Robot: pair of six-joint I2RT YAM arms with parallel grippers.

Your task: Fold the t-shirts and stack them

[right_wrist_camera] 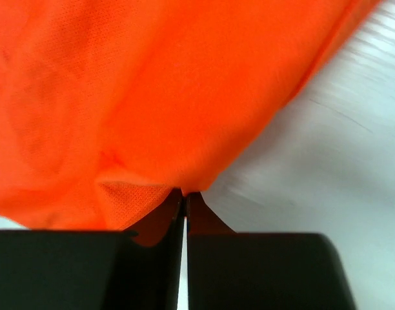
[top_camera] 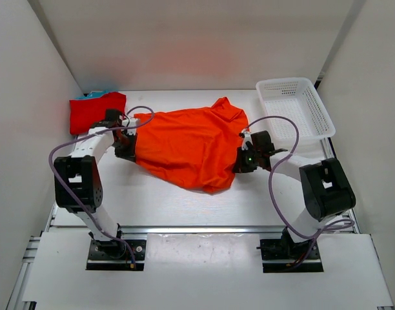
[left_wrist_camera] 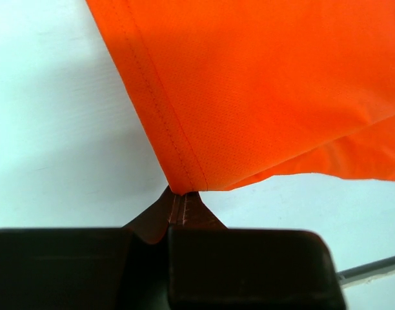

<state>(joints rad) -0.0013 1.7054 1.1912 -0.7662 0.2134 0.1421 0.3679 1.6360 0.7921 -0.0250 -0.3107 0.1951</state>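
Tabletop (top_camera: 184, 206): red t-shirt (top_camera: 94, 112) hides teal t-shirt (top_camera: 98, 94) (mostly).

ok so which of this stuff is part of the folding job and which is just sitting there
Job: orange t-shirt, pinched by left gripper and right gripper; folded red t-shirt; teal-blue cloth peeking behind it.
Lying about: white mesh basket.

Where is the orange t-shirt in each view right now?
Top external: orange t-shirt mid-table, between left gripper and right gripper.
Left wrist: upper right, hemmed corner pinched by the left gripper.
Right wrist: upper left, edge pinched by the right gripper.
Shared landmark: the white table.
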